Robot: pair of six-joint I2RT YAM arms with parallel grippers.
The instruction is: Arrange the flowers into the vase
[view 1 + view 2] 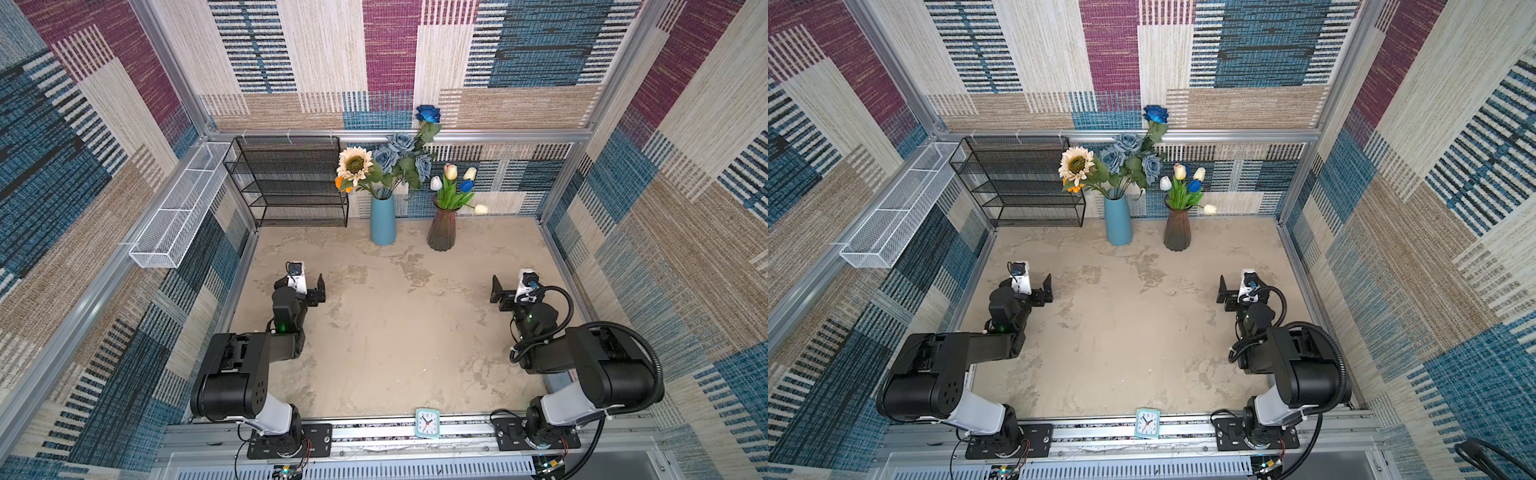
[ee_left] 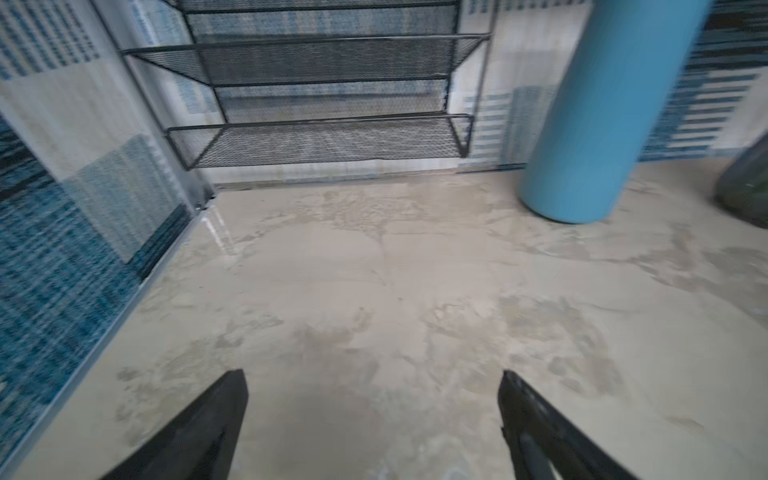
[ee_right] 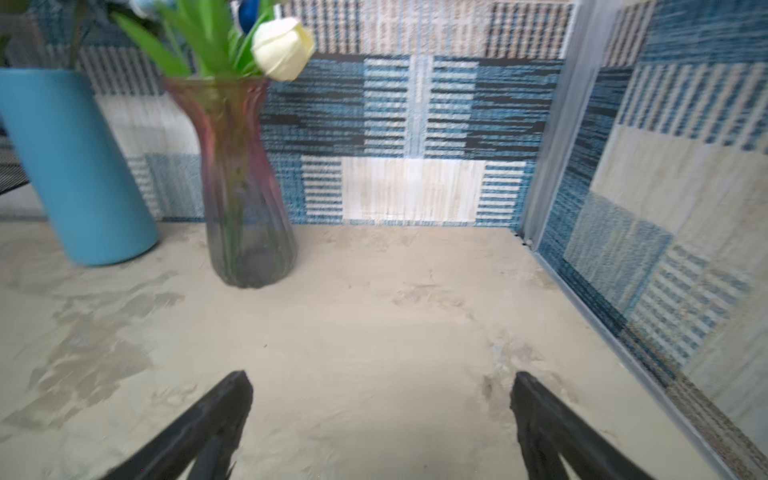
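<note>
At the back wall a blue vase [image 1: 382, 220] [image 1: 1118, 222] holds a cream sunflower [image 1: 354, 164], dusty-blue roses [image 1: 401, 143], a tall deep-blue rose [image 1: 428, 113] and a small orange bloom [image 1: 340, 183]. Beside it a tinted glass vase [image 1: 441, 228] [image 3: 245, 187] holds tulips [image 1: 451, 171]; one white tulip [image 3: 283, 48] droops over its rim. My left gripper [image 1: 306, 286] [image 2: 372, 374] is open over bare table, well short of the blue vase [image 2: 602, 104]. Over the right side of the table, my right gripper [image 1: 512, 291] [image 3: 381, 374] is also open and empty.
A black mesh shelf [image 1: 291, 183] stands at the back left, next to the blue vase. A white wire basket [image 1: 178, 208] hangs on the left wall. A small clock [image 1: 427, 422] sits on the front rail between the arm bases. Patterned walls close in three sides.
</note>
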